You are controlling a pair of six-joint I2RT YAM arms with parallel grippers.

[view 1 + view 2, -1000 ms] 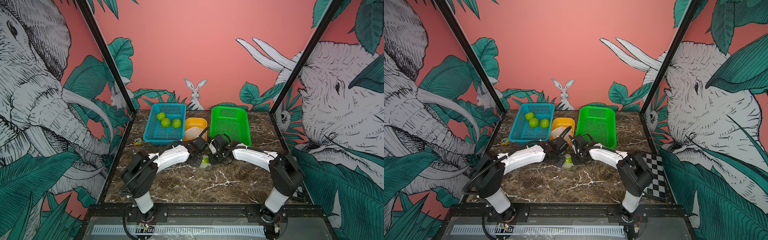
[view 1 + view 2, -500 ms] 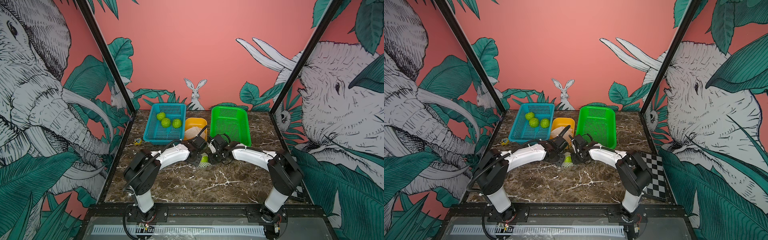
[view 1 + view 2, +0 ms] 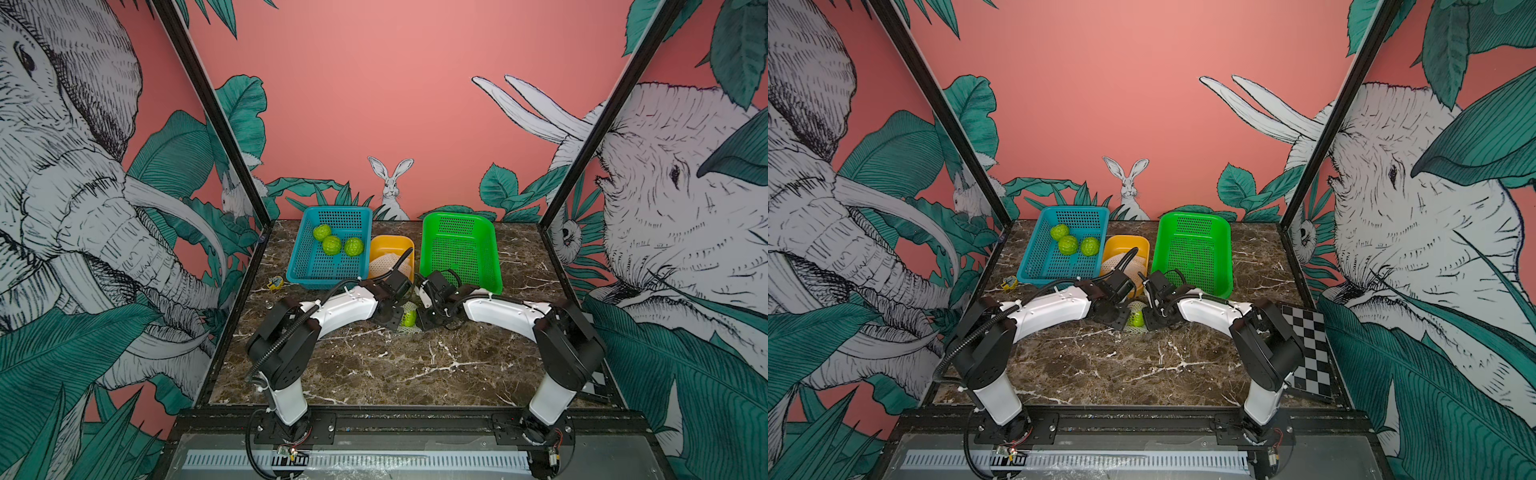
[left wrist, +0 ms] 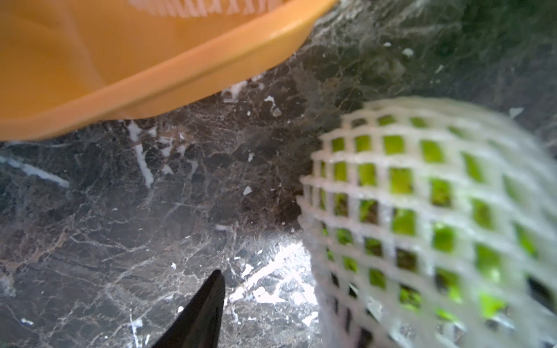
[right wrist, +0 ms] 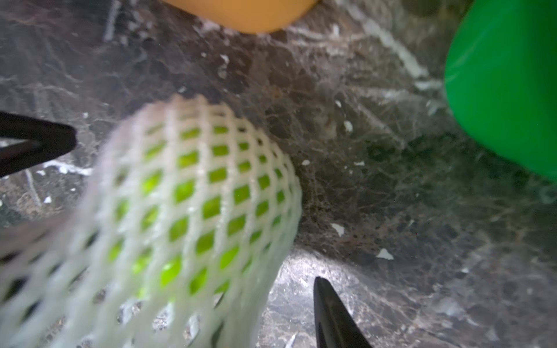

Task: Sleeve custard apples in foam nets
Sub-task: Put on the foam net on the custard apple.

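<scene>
Under the blurred foam net (image 4: 428, 223), a custard apple (image 4: 401, 180) shows through holes.

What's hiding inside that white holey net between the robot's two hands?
A bright green custard apple shows through the holes of the foam net. The mesh strands cover part of its bumpy skin, and its underside cannot be seen.
</scene>
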